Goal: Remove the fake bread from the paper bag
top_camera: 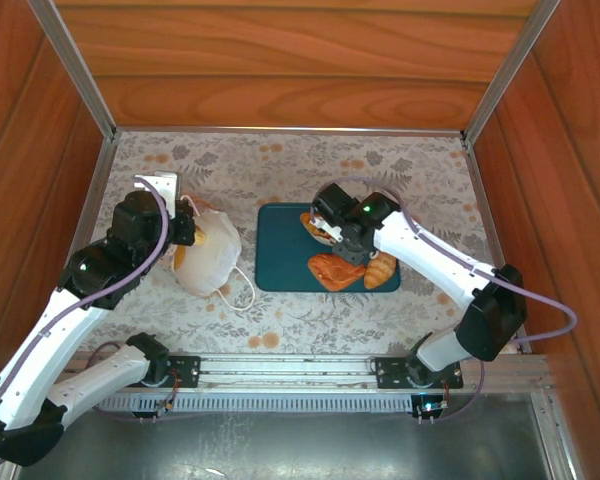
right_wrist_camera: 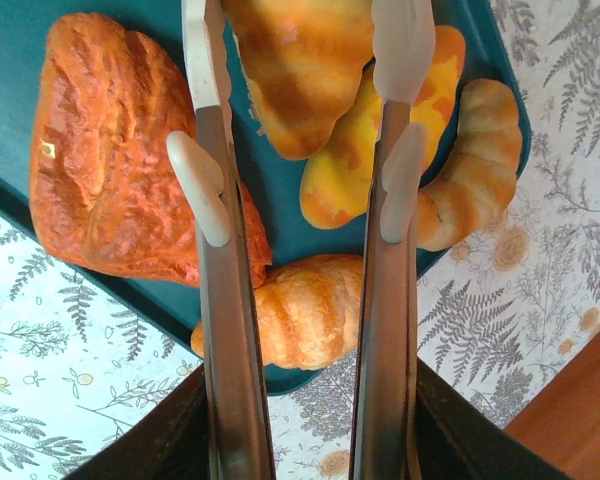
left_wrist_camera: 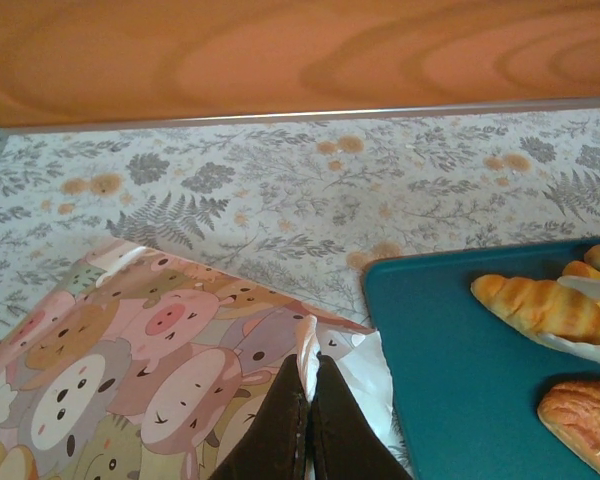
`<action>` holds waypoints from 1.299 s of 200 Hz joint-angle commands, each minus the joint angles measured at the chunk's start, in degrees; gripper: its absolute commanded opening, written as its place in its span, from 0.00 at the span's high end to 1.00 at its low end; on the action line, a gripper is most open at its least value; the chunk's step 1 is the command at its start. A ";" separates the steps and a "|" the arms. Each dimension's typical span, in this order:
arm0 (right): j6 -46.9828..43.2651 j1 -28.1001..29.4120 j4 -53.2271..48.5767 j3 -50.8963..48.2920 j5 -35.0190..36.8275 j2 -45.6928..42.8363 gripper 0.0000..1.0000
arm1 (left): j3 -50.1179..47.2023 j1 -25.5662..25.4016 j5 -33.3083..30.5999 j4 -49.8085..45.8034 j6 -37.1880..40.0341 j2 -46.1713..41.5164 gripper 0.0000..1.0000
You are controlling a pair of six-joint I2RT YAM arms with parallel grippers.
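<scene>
Your paper bag (top_camera: 212,252) hangs crumpled from the left gripper, white with a pastel animal print on its side. Just right of it, five pieces of fake bread (top_camera: 335,270) cluster on the teal tray (top_camera: 280,262): a reddish flat pastry (right_wrist_camera: 110,180), two croissants (right_wrist_camera: 300,310), a ridged roll (right_wrist_camera: 300,70) and a yellow-orange bun (right_wrist_camera: 345,175).

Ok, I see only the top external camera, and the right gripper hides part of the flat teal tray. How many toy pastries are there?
Observer: The right wrist camera shows five: a reddish flat pastry, a golden ridged roll, a yellow oval bun, a curved croissant, a second croissant.
Operator: Is one held?
Observer: The ridged roll is between the right gripper's spread fingertips; a grip I cannot confirm.
Operator: And the other arm?
Observer: The left gripper is shut at the rim of the small white paper bag.
</scene>
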 commanded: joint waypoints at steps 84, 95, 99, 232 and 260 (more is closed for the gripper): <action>3.21 -0.80 -2.24 1.91 1.05 0.20 0.44 | 1.54 0.31 0.15 1.60 0.05 -0.69 1.00; 3.13 -0.82 -2.46 1.91 0.34 -0.28 0.44 | 1.70 0.24 0.51 1.60 0.06 -0.44 1.00; 3.50 -0.81 -2.58 2.11 0.61 -0.40 0.44 | 1.66 0.25 0.53 1.69 0.06 -0.32 1.00; 17.31 6.61 16.68 -6.86 -36.23 -25.53 0.49 | 0.06 0.23 -0.03 0.38 -1.63 -1.24 1.00; 18.11 16.28 21.19 -6.64 -32.65 -20.02 0.50 | 0.06 0.23 -0.86 -0.33 -2.40 -1.59 1.00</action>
